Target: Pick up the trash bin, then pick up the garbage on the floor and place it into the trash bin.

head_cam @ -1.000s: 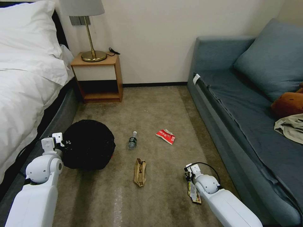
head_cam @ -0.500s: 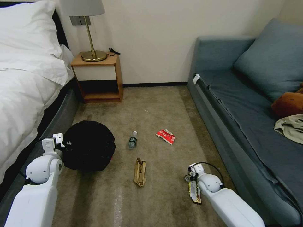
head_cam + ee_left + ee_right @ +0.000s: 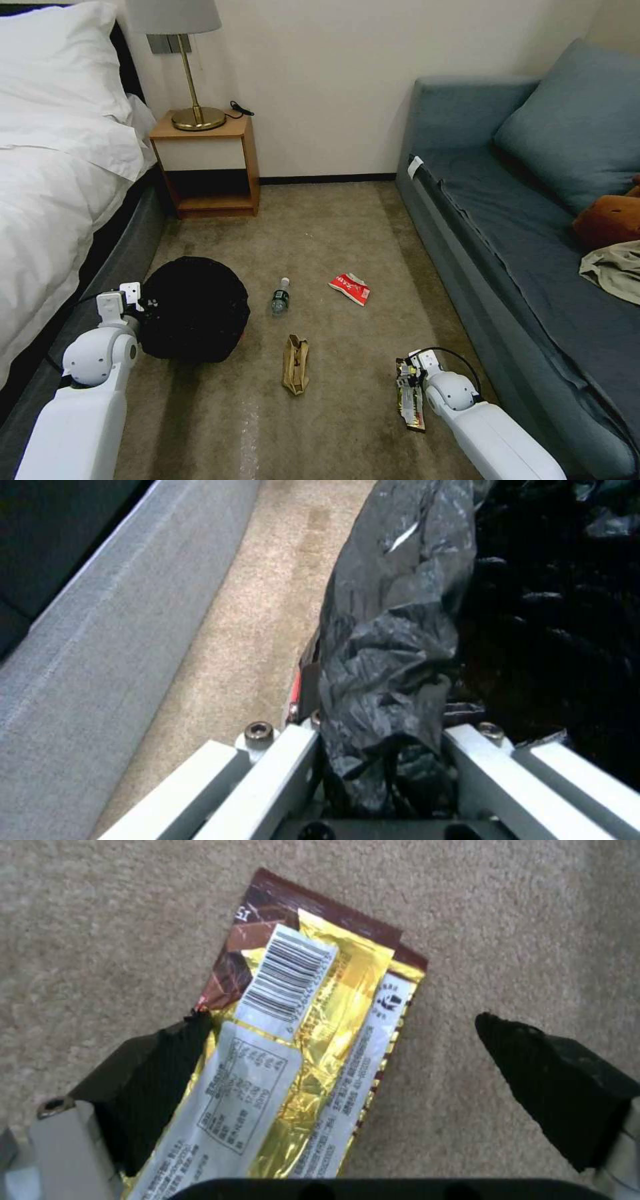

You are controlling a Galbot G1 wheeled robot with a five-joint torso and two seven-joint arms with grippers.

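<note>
The right gripper [image 3: 340, 1080] has drawn nearer, open over the wrapper [image 3: 300, 1050]; closing comes next. The left gripper [image 3: 380, 760] clamps the bin [image 3: 193, 310].

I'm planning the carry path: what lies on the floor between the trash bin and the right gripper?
In the head view, the crumpled brown paper bag lies on the carpet between the trash bin and the right gripper.

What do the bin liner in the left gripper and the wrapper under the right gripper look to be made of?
The bin liner looks like thin black plastic film: glossy, crinkled, bunched between the left gripper's fingers. The wrapper looks like metallised foil-plastic laminate: shiny gold creases, brown printed edge, white barcode panel. It lies flat on the carpet between the right gripper's open fingers.
</note>
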